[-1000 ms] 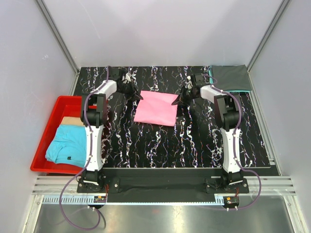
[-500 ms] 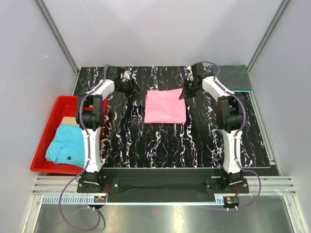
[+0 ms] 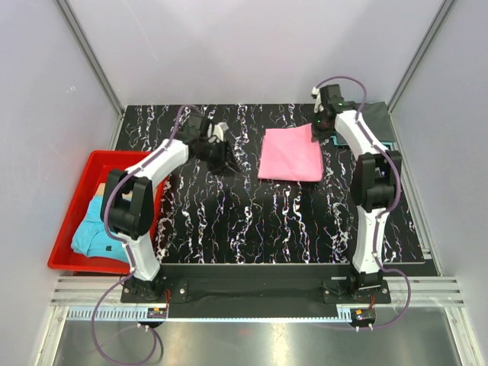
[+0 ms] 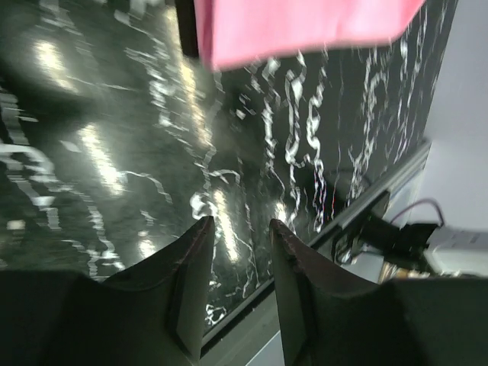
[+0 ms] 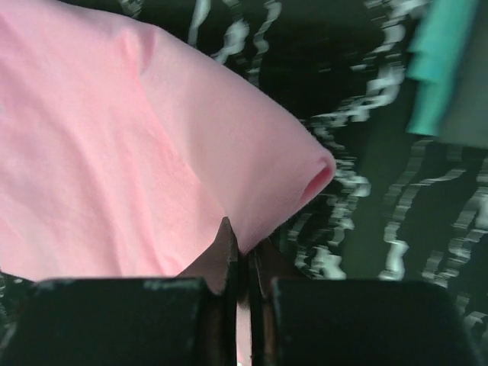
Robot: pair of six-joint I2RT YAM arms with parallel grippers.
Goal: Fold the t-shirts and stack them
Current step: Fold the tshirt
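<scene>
A folded bright pink t-shirt (image 3: 290, 154) lies on the black marbled table, right of centre. My right gripper (image 3: 319, 133) is shut on its far right corner; the right wrist view shows pink cloth (image 5: 137, 152) pinched between the closed fingertips of the right gripper (image 5: 242, 245). My left gripper (image 3: 222, 160) hovers left of the shirt, open, with nothing between its fingers (image 4: 192, 259); the pink shirt's edge (image 4: 305, 27) shows at the top of that view. At the back right corner a dark grey t-shirt (image 3: 370, 118) lies on a teal one (image 5: 438, 61).
A red plastic bin (image 3: 75, 207) stands off the table's left edge and holds a light blue t-shirt (image 3: 95, 229) and a tan cloth (image 3: 99, 186). The left arm reaches across above the bin's right side. Grey walls close in the back and sides.
The left gripper opened and let go of the pink shirt, then drew back. The right gripper pulled the pink shirt to the right, toward the grey and teal stack.
</scene>
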